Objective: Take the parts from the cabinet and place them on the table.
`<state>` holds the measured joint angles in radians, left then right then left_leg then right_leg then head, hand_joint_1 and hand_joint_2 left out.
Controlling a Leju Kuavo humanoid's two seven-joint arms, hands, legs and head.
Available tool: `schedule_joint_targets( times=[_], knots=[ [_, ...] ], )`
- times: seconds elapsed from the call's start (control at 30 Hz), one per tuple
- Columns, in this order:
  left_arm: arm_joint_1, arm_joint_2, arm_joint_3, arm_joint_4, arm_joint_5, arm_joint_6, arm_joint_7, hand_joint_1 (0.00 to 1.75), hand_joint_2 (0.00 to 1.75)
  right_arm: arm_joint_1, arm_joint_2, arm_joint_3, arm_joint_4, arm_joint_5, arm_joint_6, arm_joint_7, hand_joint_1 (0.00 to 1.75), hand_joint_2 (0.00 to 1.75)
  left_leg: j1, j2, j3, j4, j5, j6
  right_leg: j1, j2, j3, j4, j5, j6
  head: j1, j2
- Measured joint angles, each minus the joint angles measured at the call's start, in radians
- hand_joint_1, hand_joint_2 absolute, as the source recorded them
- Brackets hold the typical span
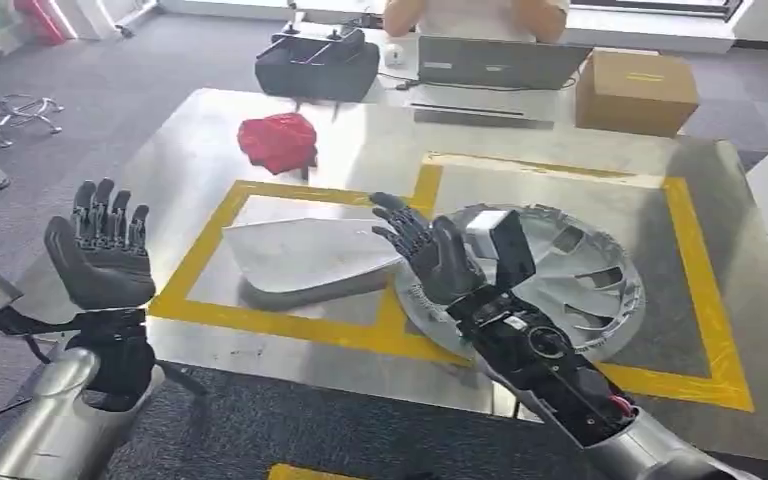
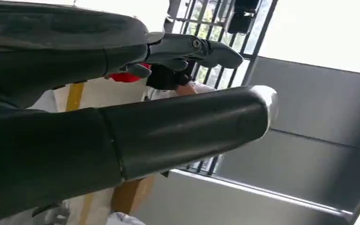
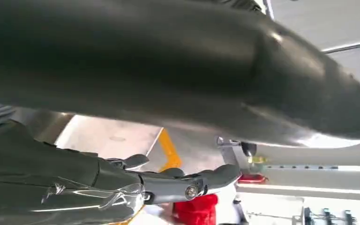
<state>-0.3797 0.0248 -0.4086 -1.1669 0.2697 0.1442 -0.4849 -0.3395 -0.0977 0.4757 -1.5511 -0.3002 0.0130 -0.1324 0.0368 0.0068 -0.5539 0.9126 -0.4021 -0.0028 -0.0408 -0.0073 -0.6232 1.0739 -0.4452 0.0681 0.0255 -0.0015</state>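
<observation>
A silver wheel cover [image 1: 570,270] lies on the metal table [image 1: 380,140], partly over the yellow tape lines. To its left lies a white curved panel part [image 1: 305,255] inside the left taped box. My right hand [image 1: 425,250] hovers over the near left edge of the wheel cover, fingers spread, holding nothing. My left hand [image 1: 100,250] is raised at the table's near left corner, palm open and empty. The wrist views show my left hand [image 2: 122,122] and my right hand [image 3: 168,84] up close with fingers extended.
A red cloth-like item [image 1: 278,140] lies toward the table's far left. Behind the table are a black bag [image 1: 315,62], a laptop [image 1: 500,62], a cardboard box [image 1: 635,90] and a person [image 1: 475,15]. An office chair [image 1: 0,90] stands at far left.
</observation>
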Motion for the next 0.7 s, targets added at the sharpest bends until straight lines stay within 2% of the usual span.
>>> schedule_joint_targets(
  times=[0.03,0.07,0.1,0.13,0.2,0.23,0.27,0.33,0.37,0.4,0.43,0.47,0.53,0.57,0.6,0.7],
  knots=[
    [0.0,-0.002,0.0,0.0,0.0,0.0,0.0,0.0,0.0,0.0,0.0,-0.001,0.0,0.0,0.0,0.0,0.0,0.0,0.004,0.0,0.001,0.012,-0.01,-0.009,-0.005,-0.01,0.043,-0.097,0.05,0.005,0.003,0.0],
    [-0.001,-0.001,0.0,0.0,0.0,0.0,0.0,0.0,0.0,-0.001,0.0,0.0,0.001,0.0,0.0,0.0,0.0,0.0,-0.004,0.0,-0.003,0.022,-0.02,-0.021,0.002,-0.016,0.054,-0.123,0.029,0.01,0.012,0.0],
    [-0.002,-0.001,0.0,0.0,0.002,0.001,0.0,0.0,0.0,-0.001,0.0,0.0,0.0,0.0,0.0,0.001,0.0,0.0,-0.007,0.002,-0.009,0.033,-0.022,-0.026,0.0,-0.004,0.051,-0.123,0.032,-0.01,0.015,0.0],
    [-0.002,-0.001,0.0,0.0,0.002,0.001,-0.001,0.0,0.0,0.001,0.0,0.001,0.0,0.0,0.0,0.002,0.0,0.0,-0.006,0.003,-0.009,0.03,-0.02,-0.03,0.003,-0.002,0.046,-0.115,0.029,-0.017,0.004,0.0],
    [-0.002,-0.001,0.0,0.0,0.003,0.001,-0.001,0.0,0.0,0.0,-0.003,0.0,0.0,0.0,0.0,0.002,0.0,0.0,0.0,0.011,-0.005,0.026,-0.022,-0.039,0.007,0.008,0.043,-0.11,0.026,-0.032,-0.005,0.0],
    [-0.002,0.0,0.0,0.0,0.003,0.002,-0.001,0.0,0.0,0.0,-0.003,0.001,-0.001,0.0,0.0,0.002,0.0,0.0,0.004,0.011,-0.007,0.032,-0.033,-0.045,0.004,0.011,0.049,-0.114,0.028,-0.042,-0.01,0.0],
    [-0.003,0.0,0.0,0.0,0.003,0.002,-0.001,0.0,0.0,-0.001,-0.003,0.0,-0.002,0.0,0.0,0.001,0.0,0.0,0.003,0.009,-0.024,0.072,-0.058,-0.043,0.005,0.013,0.05,-0.114,0.027,-0.047,-0.021,0.0],
    [-0.003,0.0,0.0,0.0,0.003,0.002,-0.001,0.0,0.0,-0.002,-0.003,0.001,-0.001,0.0,0.0,0.001,0.0,0.0,-0.002,0.003,-0.108,0.235,-0.13,-0.043,0.007,0.016,0.05,-0.114,0.025,-0.054,-0.034,0.0],
    [-0.002,0.002,0.0,0.0,0.003,0.003,-0.001,0.0,0.0,-0.001,-0.003,0.002,-0.001,0.0,0.0,0.001,0.0,0.0,-0.003,0.0,-0.155,0.317,-0.155,-0.042,0.01,0.017,0.05,-0.114,0.023,-0.057,-0.04,0.0],
    [0.0,0.002,0.0,0.0,0.003,0.003,-0.001,0.0,0.0,0.0,-0.003,0.002,-0.001,0.0,0.0,0.001,0.0,0.0,-0.003,0.0,-0.191,0.371,-0.161,-0.04,0.014,0.021,0.051,-0.114,0.021,-0.06,-0.046,0.0],
    [0.001,0.002,0.0,0.0,0.003,0.003,-0.001,0.0,0.0,0.001,-0.003,0.002,-0.001,0.0,0.0,0.002,0.0,0.0,-0.005,0.0,-0.198,0.366,-0.141,-0.034,0.018,0.025,0.053,-0.114,0.02,-0.062,-0.048,0.0],
    [0.001,0.003,0.0,0.0,0.003,0.003,-0.001,0.0,0.0,0.0,-0.003,0.002,-0.001,0.0,0.0,0.002,0.0,0.0,-0.008,0.0,-0.18,0.312,-0.1,-0.027,0.021,0.03,0.056,-0.114,0.018,-0.064,-0.053,0.0],
    [0.0,0.003,0.0,0.0,0.003,0.003,-0.001,0.0,0.0,0.0,-0.003,0.002,-0.001,0.0,0.0,0.001,0.0,0.0,-0.015,-0.007,-0.1,0.132,-0.005,-0.008,0.024,0.039,0.065,-0.114,0.013,-0.063,-0.063,0.0],
    [-0.001,0.004,0.0,0.0,0.003,0.003,-0.002,0.0,0.0,0.0,-0.003,0.002,-0.001,0.0,0.0,0.001,0.0,0.0,-0.019,-0.02,-0.068,0.062,0.007,0.003,0.022,0.04,0.066,-0.115,0.01,-0.061,-0.065,0.0],
    [-0.001,0.004,0.0,0.0,0.003,0.003,-0.001,0.0,0.0,-0.001,-0.003,0.002,-0.001,0.0,0.0,0.001,0.0,0.0,-0.023,-0.016,-0.059,0.05,0.003,-0.001,0.031,0.046,0.062,-0.113,0.008,-0.057,-0.064,0.0],
    [-0.001,0.003,0.0,0.0,0.003,0.003,-0.002,0.0,0.0,0.001,-0.003,0.003,-0.001,0.0,0.0,0.0,0.0,0.0,-0.031,-0.015,-0.059,0.051,0.0,0.004,0.023,0.048,0.067,-0.124,0.009,-0.04,-0.061,0.0]
  ],
)
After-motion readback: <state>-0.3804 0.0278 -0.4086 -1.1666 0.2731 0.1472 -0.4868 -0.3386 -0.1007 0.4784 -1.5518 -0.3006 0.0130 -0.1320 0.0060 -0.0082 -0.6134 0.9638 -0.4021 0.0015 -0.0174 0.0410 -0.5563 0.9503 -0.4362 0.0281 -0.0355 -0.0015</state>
